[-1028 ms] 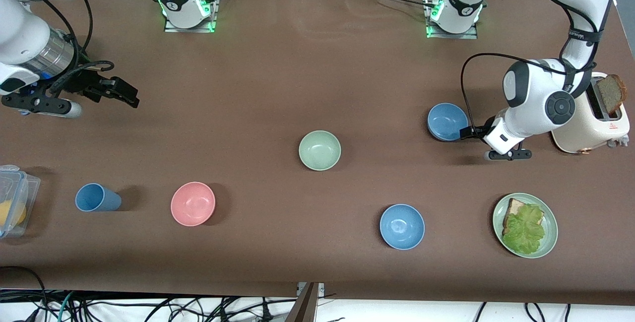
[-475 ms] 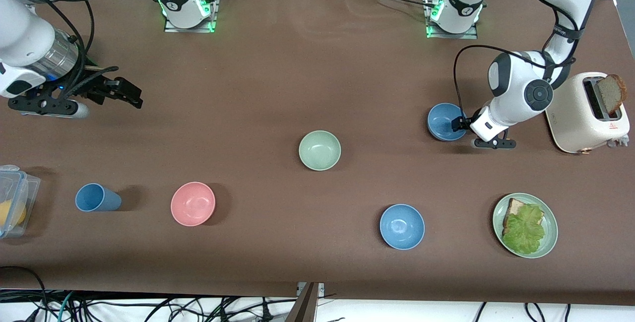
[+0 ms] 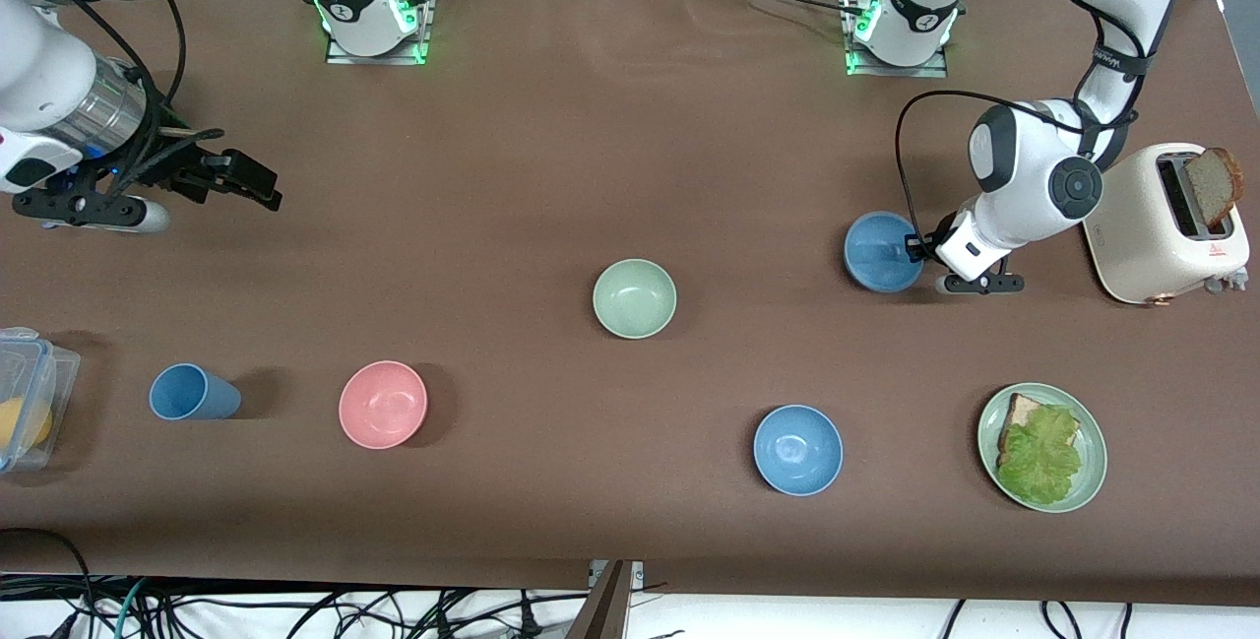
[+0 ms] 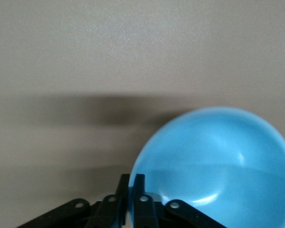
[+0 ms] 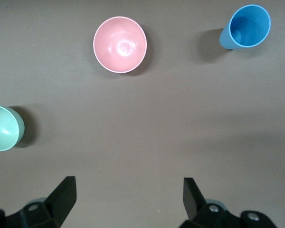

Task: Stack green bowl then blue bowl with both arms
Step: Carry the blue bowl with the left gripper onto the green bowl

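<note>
The left hand (image 3: 923,251) is pinched on the rim of the blue bowl (image 3: 881,251) beside the toaster (image 3: 1166,225), presumably to carry it to the green bowl (image 3: 634,297) mid-surface, while the right hand (image 3: 258,188) waits, fingers spread.

The blue bowl (image 3: 882,252) has been gripped at its rim by the left pincer (image 3: 919,247) (its fingers now closed on the rim) and has been tilted and shifted slightly nearer the front camera.
</note>
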`<action>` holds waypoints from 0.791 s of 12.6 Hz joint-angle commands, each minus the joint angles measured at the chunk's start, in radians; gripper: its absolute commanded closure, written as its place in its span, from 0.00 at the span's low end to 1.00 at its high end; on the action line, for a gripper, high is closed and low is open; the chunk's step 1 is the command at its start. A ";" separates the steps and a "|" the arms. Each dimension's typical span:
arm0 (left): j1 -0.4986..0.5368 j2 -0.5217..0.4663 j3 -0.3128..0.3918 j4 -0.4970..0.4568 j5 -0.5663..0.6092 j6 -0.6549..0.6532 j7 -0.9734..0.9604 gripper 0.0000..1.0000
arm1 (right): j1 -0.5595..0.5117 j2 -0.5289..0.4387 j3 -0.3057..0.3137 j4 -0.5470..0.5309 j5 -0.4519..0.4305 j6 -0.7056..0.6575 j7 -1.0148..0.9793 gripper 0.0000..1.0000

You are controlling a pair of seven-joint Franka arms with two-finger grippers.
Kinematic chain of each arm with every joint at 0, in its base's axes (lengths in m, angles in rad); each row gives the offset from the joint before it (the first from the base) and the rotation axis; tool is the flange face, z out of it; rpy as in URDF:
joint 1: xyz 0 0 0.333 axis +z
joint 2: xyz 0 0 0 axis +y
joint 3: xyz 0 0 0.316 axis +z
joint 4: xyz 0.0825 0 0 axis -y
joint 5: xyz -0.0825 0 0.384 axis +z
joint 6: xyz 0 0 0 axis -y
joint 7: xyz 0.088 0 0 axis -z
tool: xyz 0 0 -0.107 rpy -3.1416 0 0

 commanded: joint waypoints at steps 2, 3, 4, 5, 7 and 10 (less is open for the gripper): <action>-0.013 -0.040 -0.007 0.024 -0.035 -0.046 0.025 1.00 | 0.005 -0.020 -0.007 -0.005 -0.060 -0.043 -0.104 0.01; -0.013 -0.045 -0.027 0.074 -0.071 -0.101 0.022 1.00 | 0.005 -0.021 -0.010 -0.003 -0.062 -0.044 -0.123 0.01; -0.014 -0.045 -0.047 0.132 -0.123 -0.155 0.017 1.00 | 0.005 -0.021 -0.019 -0.002 -0.064 -0.044 -0.126 0.01; -0.034 -0.042 -0.067 0.186 -0.160 -0.193 0.003 1.00 | 0.005 -0.021 -0.021 -0.002 -0.062 -0.044 -0.125 0.01; -0.133 -0.030 -0.075 0.287 -0.181 -0.203 -0.099 1.00 | 0.004 -0.021 -0.023 -0.002 -0.057 -0.052 -0.119 0.01; -0.288 0.054 -0.075 0.436 -0.174 -0.203 -0.248 1.00 | 0.005 -0.027 -0.024 0.003 -0.054 -0.056 -0.109 0.01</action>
